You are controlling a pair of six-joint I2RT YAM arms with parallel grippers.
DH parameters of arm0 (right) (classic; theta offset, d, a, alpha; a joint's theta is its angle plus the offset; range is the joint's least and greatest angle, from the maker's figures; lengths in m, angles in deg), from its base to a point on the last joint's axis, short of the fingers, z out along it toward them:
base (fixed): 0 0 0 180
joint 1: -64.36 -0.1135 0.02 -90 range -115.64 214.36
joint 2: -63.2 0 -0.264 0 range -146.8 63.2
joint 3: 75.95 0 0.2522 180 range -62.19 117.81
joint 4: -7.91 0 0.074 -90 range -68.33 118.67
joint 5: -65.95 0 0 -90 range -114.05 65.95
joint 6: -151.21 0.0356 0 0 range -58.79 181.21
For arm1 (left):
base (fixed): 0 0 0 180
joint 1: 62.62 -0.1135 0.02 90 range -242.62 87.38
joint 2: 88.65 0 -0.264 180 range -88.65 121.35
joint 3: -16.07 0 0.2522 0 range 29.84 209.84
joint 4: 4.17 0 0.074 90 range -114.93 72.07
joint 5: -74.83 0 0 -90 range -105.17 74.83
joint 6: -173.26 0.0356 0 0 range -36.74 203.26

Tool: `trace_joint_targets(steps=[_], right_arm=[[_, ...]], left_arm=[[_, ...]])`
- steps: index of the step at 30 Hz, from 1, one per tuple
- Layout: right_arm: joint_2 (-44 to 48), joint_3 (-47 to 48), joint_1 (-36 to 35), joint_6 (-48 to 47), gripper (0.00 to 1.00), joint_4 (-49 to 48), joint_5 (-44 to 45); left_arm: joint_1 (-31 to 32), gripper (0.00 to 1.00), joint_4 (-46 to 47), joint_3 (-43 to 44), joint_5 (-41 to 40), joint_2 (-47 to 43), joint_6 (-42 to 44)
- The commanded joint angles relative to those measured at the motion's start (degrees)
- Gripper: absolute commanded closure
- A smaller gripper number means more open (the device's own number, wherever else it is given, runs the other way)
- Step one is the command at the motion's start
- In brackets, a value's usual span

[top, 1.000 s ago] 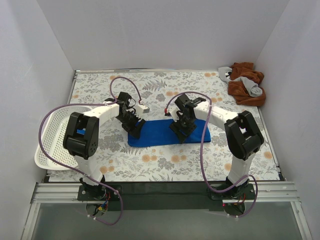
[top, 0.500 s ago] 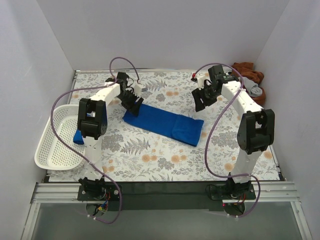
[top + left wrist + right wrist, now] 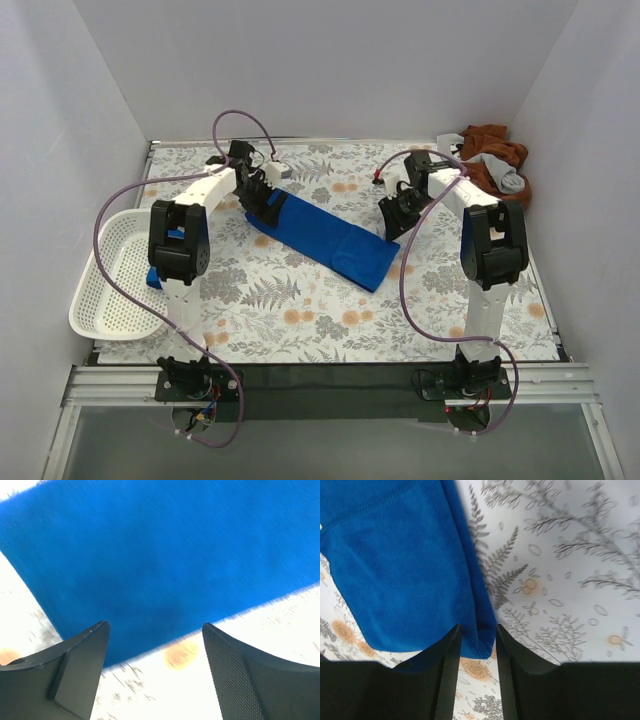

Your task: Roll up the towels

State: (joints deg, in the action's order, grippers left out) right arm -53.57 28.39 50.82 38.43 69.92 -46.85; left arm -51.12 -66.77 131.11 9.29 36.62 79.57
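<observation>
Two ends, I judge, want pulling taut and square before rolling starts: the towel (image 3: 325,238) lies spread aslant right of the basket (image 3: 82,300), left gripper (image 3: 260,200) gaping wide over its basket-side end, right gripper (image 3: 477,628) narrowed at the far corner, whether pinching it I cannot tell

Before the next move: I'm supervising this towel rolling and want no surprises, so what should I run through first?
1. Towel lying unrolled on the table: ok.
2. Left claw open over the towel's far left end: ok.
3. Right claw gripping the towel's corner: cannot tell; the corner sits between its fingers.
4. Basket apart from the towel: ok.
5. Brown cloth pile apart from the towel: ok.
</observation>
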Motion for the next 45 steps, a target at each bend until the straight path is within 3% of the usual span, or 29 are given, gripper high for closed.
trace_joint_targets(steps=[1,7,10,16,20,21,27,33,39,42,45], right_arm=[[1.0,-3.7,-0.2,-0.1,0.69,0.7,-4.3],[2.4,-11.7,-0.4,-0.3,0.86,-0.6,-5.5],[3.9,-15.0,-1.0,-0.1,0.92,-1.3,-6.2],[8.7,-24.0,-5.0,2.6,0.93,-1.5,-11.4],[12.3,-28.7,-10.3,2.7,0.81,-1.7,-14.9],[13.7,-28.9,-11.8,2.6,0.73,-1.6,-15.2],[15.4,-28.7,-12.4,2.3,0.54,0.1,-21.9],[16.6,-30.8,-13.3,1.7,0.51,-0.1,-20.5],[18.0,-29.1,-10.4,1.8,0.56,0.3,-14.2],[19.1,-26.7,-8.9,1.2,0.59,0.1,-12.6],[20.3,-23.6,-8.8,0.5,0.6,-1.0,-12.5]], left_arm=[[-0.2,0.31,2.2,-6.9,1.8,-10.2,-2.3],[-0.2,0.34,4.7,-19.9,3.8,-15.8,-4.1],[-0.2,0.35,5.8,-21.9,4.3,-16.4,-4.4],[-0.2,0.36,6.4,-19.5,5.8,-12.3,-4.8],[0.4,0.36,6.7,-15.7,6.7,-7.1,-5.0],[0.5,0.36,6.7,-13.3,6.9,-5.9,-5.1],[3.3,0.37,5.9,-4.4,8.3,2.6,-5.3],[5.2,0.37,5.3,6.5,9.5,11.8,-7.0],[6.1,0.38,4.5,20.7,10.6,21.9,-7.7],[6.1,0.37,6.0,24.1,9.9,22.8,-7.3],[5.9,0.29,7.5,24.8,9.3,19.9,-6.3]])
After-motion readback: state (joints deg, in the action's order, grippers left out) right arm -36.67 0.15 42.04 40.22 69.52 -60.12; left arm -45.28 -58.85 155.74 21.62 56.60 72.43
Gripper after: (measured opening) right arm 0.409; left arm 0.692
